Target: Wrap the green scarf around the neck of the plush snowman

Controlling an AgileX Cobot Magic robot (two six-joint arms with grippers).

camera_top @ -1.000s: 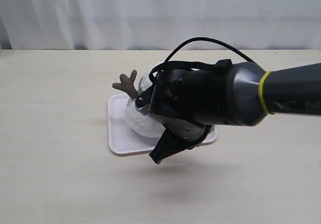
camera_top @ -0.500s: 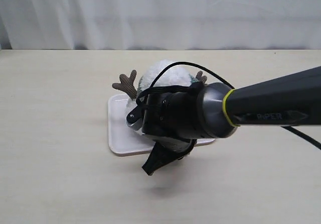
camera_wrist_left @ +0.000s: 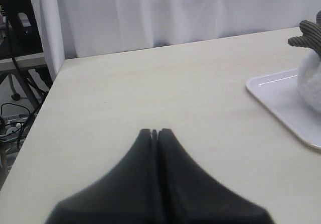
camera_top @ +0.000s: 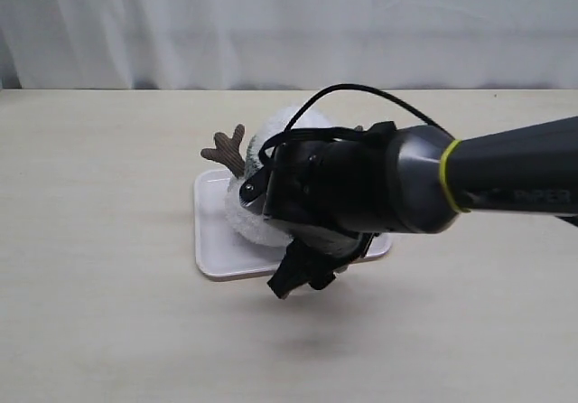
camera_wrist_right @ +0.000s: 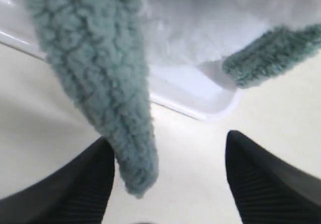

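The plush snowman (camera_top: 246, 215) stands on a white tray (camera_top: 209, 240), mostly hidden behind my right arm in the exterior view; one brown twig arm (camera_top: 226, 150) sticks out. In the right wrist view the green scarf (camera_wrist_right: 95, 68) hangs down from the snowman (camera_wrist_right: 215, 18), and its long end dangles past the tray edge beside one finger. The scarf's other end (camera_wrist_right: 271, 53) sticks out beside the white body, over the tray's corner. My right gripper (camera_wrist_right: 169, 138) is open just in front of the tray, holding nothing. The neck itself is hidden. My left gripper (camera_wrist_left: 154, 131) is shut and empty, well away from the tray (camera_wrist_left: 281, 98).
A white curtain runs along the far edge of the light wooden table. In the left wrist view the table's side edge shows, with cables and equipment on the floor beyond it.
My right gripper, shut in both earlier frames, now stands open, and the scarf end hangs free of it. The right arm has shifted slightly in front of the snowman.
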